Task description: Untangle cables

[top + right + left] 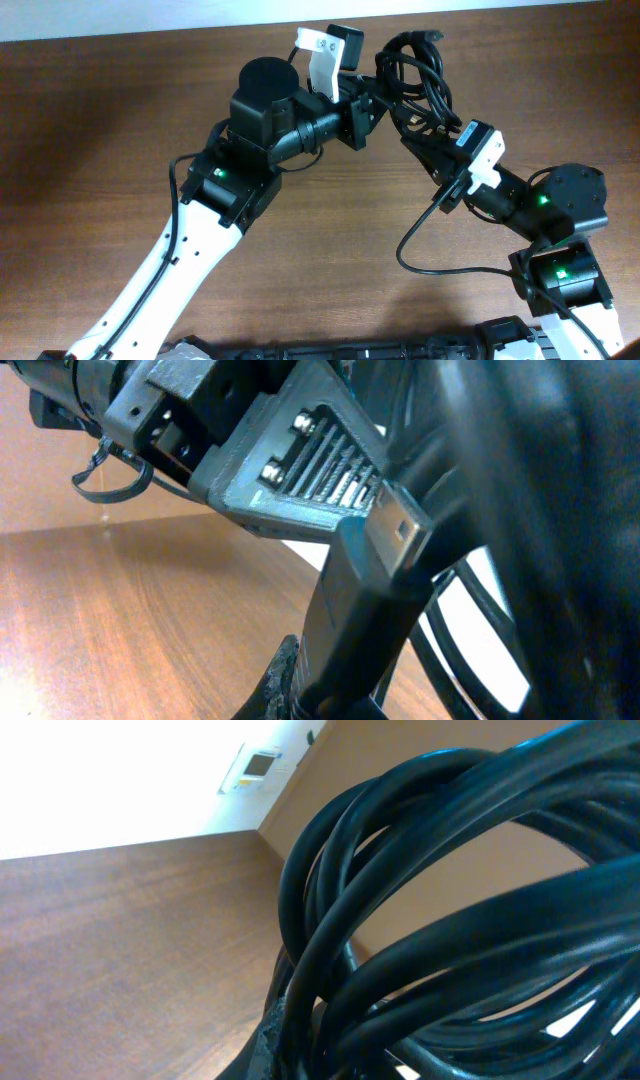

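Cables (430,920) against left end effector (376,103), table (120,950) beneath.

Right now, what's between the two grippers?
The cables bunch between the left gripper and the right gripper, clearest in the overhead view.

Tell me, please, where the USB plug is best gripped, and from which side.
Grip the USB plug by its black housing, across the flat faces, below the metal tip. Come from the cord end: the tip points up at the left gripper, shut on the cable bundle.
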Tool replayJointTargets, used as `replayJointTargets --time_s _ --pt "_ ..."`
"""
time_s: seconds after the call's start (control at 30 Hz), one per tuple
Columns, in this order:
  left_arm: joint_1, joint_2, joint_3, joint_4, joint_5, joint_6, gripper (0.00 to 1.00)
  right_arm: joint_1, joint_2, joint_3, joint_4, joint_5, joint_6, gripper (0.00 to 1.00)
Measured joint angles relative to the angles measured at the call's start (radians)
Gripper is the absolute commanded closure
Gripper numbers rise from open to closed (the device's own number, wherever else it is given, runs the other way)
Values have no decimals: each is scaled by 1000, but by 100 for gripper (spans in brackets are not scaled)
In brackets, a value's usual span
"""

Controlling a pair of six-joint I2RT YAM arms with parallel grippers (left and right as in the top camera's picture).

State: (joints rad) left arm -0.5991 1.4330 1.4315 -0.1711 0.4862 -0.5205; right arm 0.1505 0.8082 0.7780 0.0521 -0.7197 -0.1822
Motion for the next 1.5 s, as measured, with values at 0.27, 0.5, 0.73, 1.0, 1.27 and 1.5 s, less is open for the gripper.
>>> replayJointTargets --time_s 0.27,0.5,0.73,1.0,1.27,1.5 --pt "-11 0 -1 -1 -49 -192 100 0 0 5 -37 -3 -1 96" --pt "-14 0 -5 -1 -60 -232 100 0 0 8 -55 -3 -1 81" --pt "14 -2 -6 8 -171 -240 100 0 1 9 -158 9 1 1" --pt "43 -2 -6 -2 -197 -240 100 1 1 9 -156 12 1 1" --pt "43 -2 -6 -56 -198 -231 100 1 1 9 -25 -91 0 1" --pt "43 -2 -6 -56 -171 -197 100 1 1 9 9 -63 0 1"
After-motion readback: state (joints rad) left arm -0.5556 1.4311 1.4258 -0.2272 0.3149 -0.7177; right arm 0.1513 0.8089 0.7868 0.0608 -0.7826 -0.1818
